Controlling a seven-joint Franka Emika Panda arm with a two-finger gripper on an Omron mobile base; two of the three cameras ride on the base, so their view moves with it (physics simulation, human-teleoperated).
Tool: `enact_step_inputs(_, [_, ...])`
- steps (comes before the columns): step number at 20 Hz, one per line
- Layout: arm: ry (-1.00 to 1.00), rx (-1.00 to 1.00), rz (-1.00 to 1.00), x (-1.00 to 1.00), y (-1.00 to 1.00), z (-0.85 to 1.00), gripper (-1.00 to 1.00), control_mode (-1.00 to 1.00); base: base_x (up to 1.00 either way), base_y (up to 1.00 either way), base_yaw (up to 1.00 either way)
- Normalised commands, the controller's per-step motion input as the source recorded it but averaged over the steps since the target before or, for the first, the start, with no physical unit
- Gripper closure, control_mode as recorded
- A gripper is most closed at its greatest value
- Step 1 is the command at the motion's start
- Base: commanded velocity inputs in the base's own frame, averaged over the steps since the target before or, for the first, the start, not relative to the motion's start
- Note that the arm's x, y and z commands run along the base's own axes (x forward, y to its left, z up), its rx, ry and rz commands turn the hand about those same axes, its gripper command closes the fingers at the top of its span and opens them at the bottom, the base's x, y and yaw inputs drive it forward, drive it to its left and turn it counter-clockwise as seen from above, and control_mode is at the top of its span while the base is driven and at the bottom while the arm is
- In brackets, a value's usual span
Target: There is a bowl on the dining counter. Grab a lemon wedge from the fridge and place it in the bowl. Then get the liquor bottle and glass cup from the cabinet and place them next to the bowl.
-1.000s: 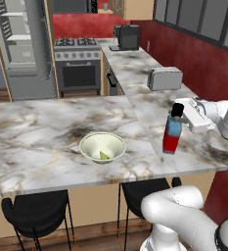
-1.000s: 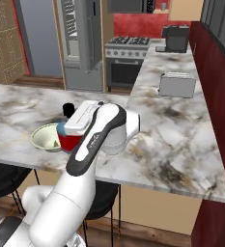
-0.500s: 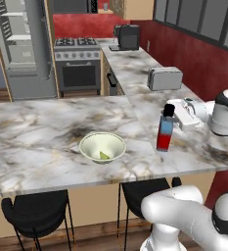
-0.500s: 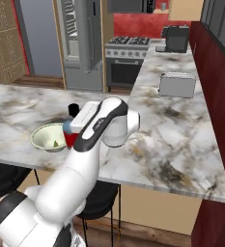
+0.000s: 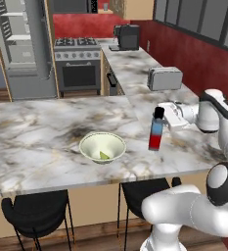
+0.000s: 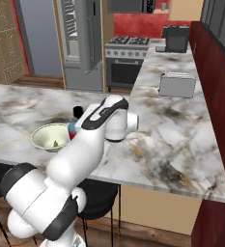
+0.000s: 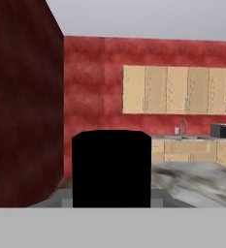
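Red, blue-labelled, black-capped liquor bottle [image 5: 156, 131], pale bowl [image 5: 102, 146], white-grey dark-veined dining counter [image 5: 37, 132]

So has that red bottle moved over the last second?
Yes. In the left base view the liquor bottle, held by the hand, has shifted left along the dining counter, nearer the bowl.

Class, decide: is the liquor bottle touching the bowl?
Apart. The left base view shows bare counter between the liquor bottle and the bowl.

Arm hides most of the liquor bottle [image 6: 76, 123] in the right base view; grip perhaps closed.
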Motion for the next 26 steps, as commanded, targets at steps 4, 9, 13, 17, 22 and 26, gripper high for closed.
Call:
enact_step_inputs(4, [0.01, 0.0, 0.02, 0.57, 0.1, -0.4, 1.0, -1.0, 0.0, 0.0, 0.0])
enact_step_inputs(9, [0.01, 0.0, 0.03, 0.54, 0.12, -0.41, 1.0, -1.0, 0.0, 0.0, 0.0])
enact_step_inputs(13, [0.03, 0.0, 0.02, 0.53, 0.12, -0.37, 1.0, -1.0, 0.0, 0.0, 0.0])
enact_step_inputs(17, [0.05, 0.0, 0.02, 0.5, 0.12, -0.35, 1.0, -1.0, 0.0, 0.0, 0.0])
enact_step_inputs(22, [0.04, 0.0, 0.02, 0.42, 0.11, -0.35, 1.0, -1.0, 0.0, 0.0, 0.0])
enact_step_inputs(26, [0.0, 0.0, 0.03, 0.22, 0.07, -0.31, 1.0, -1.0, 0.0, 0.0, 0.0])
